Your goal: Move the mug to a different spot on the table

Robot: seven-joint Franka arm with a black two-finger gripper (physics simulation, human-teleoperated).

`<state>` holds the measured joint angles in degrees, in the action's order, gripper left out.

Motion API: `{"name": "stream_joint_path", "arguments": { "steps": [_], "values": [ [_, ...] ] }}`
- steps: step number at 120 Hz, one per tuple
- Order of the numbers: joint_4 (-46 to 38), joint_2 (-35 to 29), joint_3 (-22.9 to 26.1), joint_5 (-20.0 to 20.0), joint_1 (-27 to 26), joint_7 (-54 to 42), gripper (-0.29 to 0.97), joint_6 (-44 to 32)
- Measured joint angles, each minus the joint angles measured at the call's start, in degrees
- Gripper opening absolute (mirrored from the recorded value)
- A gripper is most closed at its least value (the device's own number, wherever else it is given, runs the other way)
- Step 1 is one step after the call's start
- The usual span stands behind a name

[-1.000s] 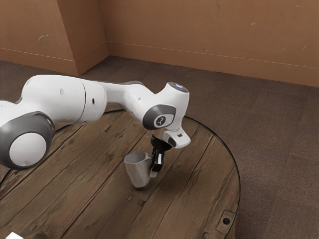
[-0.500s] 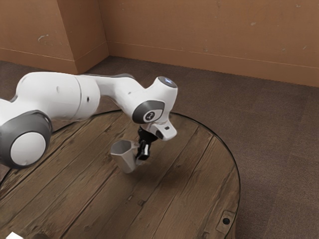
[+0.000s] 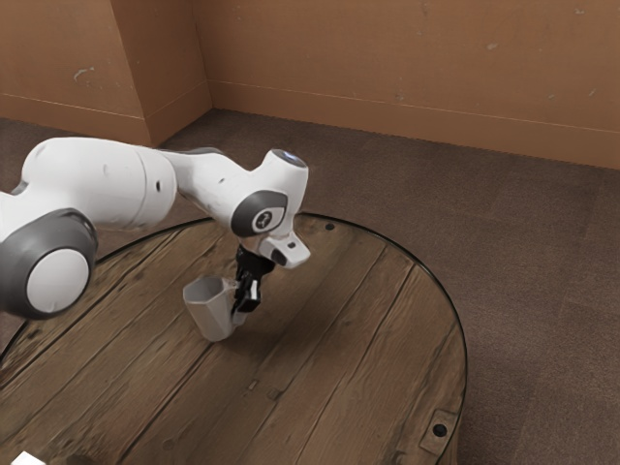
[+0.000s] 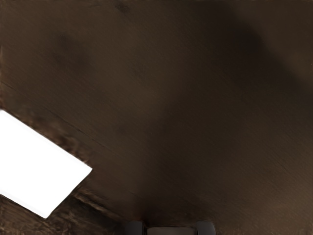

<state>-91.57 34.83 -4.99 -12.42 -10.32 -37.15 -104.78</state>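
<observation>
A pale grey mug (image 3: 210,306) hangs tilted a little above the round wooden table (image 3: 368,358), near its middle. My black gripper (image 3: 244,294) is shut on the mug's handle side, on the mug's right in the exterior view. The white arm reaches in from the exterior view's left. In the wrist view, a blurred grey shape (image 4: 168,228) sits at the hand's edge over dark wood.
The table's dark metal rim (image 3: 455,320) curves along the exterior view's right, with brown carpet beyond. A white flat object (image 4: 34,169) lies on the wood in the wrist view; a white corner (image 3: 24,457) shows at the table's near left edge.
My gripper has carried the mug toward the exterior view's left and slightly farther back over the table. The arm has folded back with it.
</observation>
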Motion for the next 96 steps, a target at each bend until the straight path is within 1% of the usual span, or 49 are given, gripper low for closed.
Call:
{"name": "stream_joint_path", "arguments": {
  "steps": [22, 42, 54, 72, 96],
  "values": [
    [-2.01, 0.02, -0.67, 2.45, 0.14, -0.12, -0.10, 0.05],
    [-2.67, -0.11, -0.70, 5.61, 0.13, -0.24, 0.25, 0.66],
    [-2.13, -0.07, -0.64, 6.53, 0.05, -0.19, 0.40, 0.05],
    [-1.61, -0.07, -0.63, 7.37, 0.11, -0.14, 0.52, -1.92],
    [-0.01, -0.07, -0.63, 7.69, 0.62, -0.11, 0.58, -4.81]
  ]
}}
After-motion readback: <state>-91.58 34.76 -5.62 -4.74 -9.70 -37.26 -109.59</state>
